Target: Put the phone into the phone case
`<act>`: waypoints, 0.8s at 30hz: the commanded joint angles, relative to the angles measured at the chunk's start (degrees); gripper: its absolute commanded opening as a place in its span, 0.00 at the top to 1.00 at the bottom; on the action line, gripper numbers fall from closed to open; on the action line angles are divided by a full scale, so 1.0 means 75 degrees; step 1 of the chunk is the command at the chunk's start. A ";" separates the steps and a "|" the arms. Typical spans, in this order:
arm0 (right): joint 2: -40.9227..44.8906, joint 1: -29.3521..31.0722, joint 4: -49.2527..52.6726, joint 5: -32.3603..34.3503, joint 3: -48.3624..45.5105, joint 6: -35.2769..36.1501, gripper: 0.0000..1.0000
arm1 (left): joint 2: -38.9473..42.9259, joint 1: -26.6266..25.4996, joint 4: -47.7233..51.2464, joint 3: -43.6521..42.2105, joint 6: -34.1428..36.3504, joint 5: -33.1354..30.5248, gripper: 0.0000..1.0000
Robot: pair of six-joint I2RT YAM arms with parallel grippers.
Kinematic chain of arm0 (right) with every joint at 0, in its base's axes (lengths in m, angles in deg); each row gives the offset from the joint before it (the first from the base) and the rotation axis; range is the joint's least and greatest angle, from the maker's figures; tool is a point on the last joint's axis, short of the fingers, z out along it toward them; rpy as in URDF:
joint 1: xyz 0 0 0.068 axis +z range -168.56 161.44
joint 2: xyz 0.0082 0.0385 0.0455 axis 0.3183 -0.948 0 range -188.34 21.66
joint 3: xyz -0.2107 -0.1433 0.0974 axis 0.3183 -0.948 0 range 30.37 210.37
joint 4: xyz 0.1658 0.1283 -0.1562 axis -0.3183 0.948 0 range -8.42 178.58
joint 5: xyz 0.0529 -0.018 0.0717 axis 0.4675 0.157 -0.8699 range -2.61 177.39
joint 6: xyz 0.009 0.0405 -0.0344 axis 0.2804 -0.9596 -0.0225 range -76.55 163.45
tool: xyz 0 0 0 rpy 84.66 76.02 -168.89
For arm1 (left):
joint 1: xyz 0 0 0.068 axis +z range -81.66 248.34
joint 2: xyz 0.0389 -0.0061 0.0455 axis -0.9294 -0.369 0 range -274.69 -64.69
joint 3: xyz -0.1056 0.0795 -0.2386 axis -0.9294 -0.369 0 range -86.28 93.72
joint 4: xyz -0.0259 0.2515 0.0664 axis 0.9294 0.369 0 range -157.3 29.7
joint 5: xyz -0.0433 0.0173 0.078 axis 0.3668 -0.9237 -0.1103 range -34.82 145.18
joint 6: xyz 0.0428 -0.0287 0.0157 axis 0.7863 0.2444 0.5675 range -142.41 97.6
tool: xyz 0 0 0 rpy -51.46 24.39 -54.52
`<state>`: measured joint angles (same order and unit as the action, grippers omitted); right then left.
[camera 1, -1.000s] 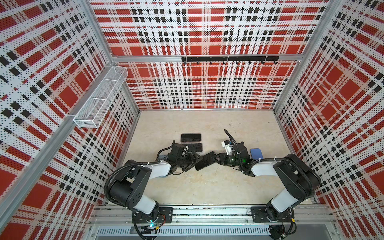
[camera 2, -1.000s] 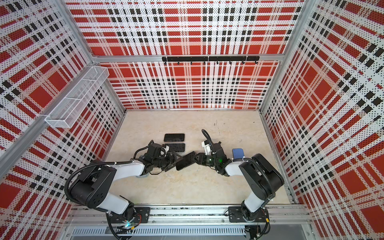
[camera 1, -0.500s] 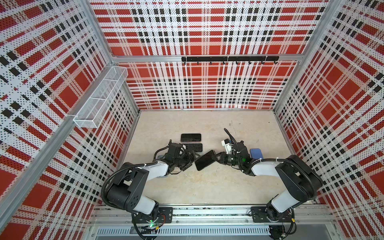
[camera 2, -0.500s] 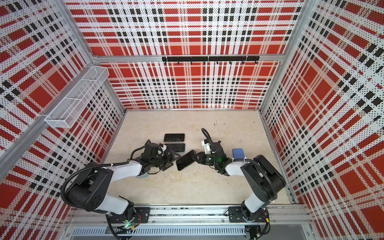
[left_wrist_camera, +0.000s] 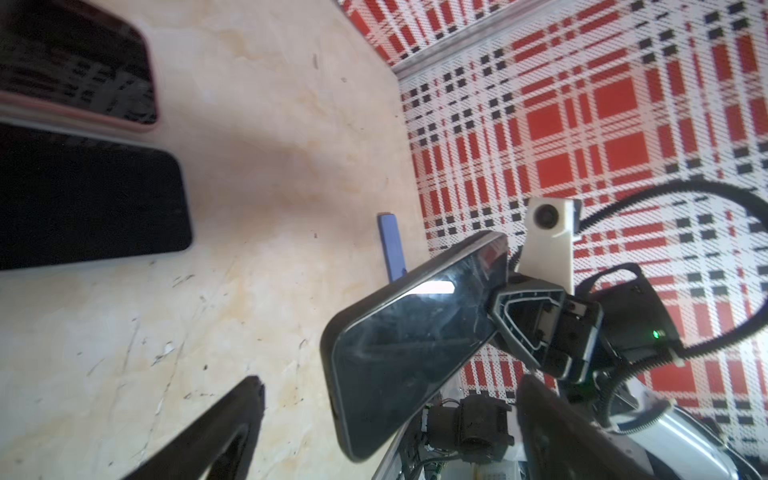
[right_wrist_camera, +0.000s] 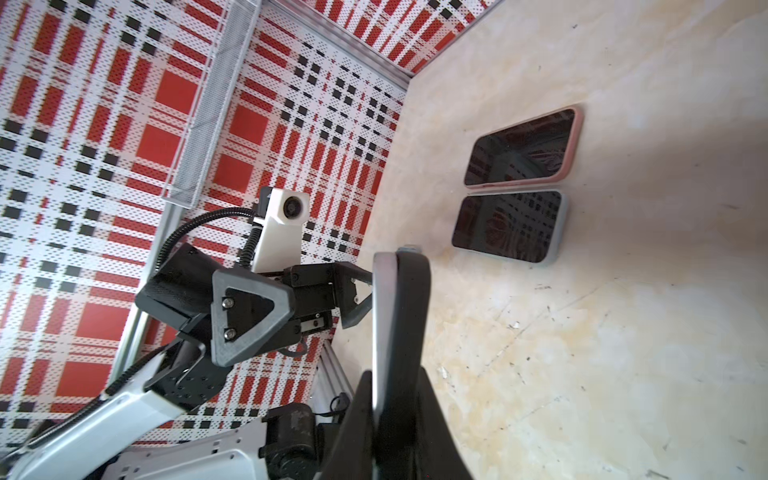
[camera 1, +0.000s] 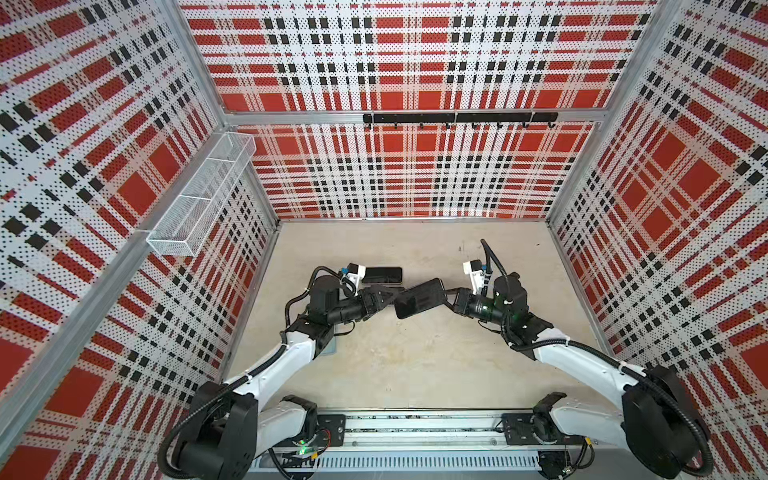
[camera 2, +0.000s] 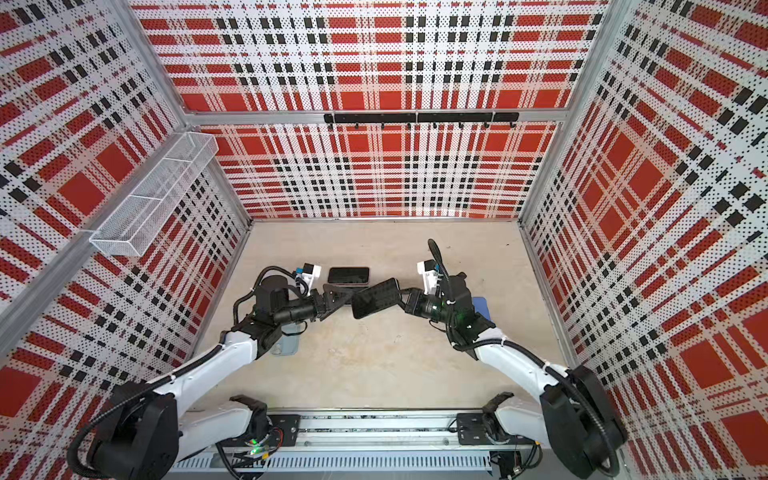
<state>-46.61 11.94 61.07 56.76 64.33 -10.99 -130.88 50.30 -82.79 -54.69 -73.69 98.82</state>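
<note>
Where left arm crosses, phone case (greyish) half-hides.

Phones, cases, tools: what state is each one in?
held phone: lifted off the table, tilted.
right tool: shut on held phone.
left tool: open, by its free end.
pink-cased phone: flat, screen up.
grey-cased phone: flat, screen up.
blue case: flat, partly hidden.
clear case: flat, partly hidden.
</note>
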 commanded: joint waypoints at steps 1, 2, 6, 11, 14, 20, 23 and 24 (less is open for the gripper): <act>0.0236 -0.0002 -0.1031 -0.0390 0.0179 -0.0743 1.00 | 0.0000 -0.0060 -0.1228 0.0024 -0.0382 0.0795 0.08; 0.0254 0.0000 -0.1155 -0.0417 0.0161 -0.0828 1.00 | -0.0057 -0.0106 -0.1598 -0.0028 -0.0567 0.0919 0.11; 0.0383 -0.0003 -0.1399 -0.0375 0.0025 -0.1004 1.00 | -0.0419 -0.0309 -0.3232 -0.0289 -0.1487 0.1228 0.20; 0.0399 -0.0004 -0.1649 -0.0337 -0.0045 -0.1180 1.00 | -0.0837 -0.0561 -0.4866 -0.0431 -0.2431 0.1329 0.36; 0.0320 -0.0004 -0.1848 -0.0346 -0.0057 -0.1276 1.00 | -0.0939 -0.0717 -0.5405 -0.0429 -0.2663 0.1300 0.47; 0.0249 -0.0006 -0.1996 -0.0293 -0.0068 -0.1280 1.00 | -0.0727 -0.0770 -0.5529 -0.0474 -0.2713 0.1166 0.67; 0.0130 -0.0011 -0.2199 -0.0351 -0.0101 -0.1340 1.00 | -0.0609 -0.0782 -0.5523 -0.0500 -0.2718 0.1114 0.73; 0.0081 -0.0012 -0.2284 -0.0389 -0.0101 -0.1355 1.00 | -0.0571 -0.0793 -0.5529 -0.0514 -0.2714 0.1097 0.77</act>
<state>-45.13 11.72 48.66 53.46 64.18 -20.67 -137.48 45.32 -118.31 -58.40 -92.73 105.51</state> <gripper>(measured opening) 0.146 0.247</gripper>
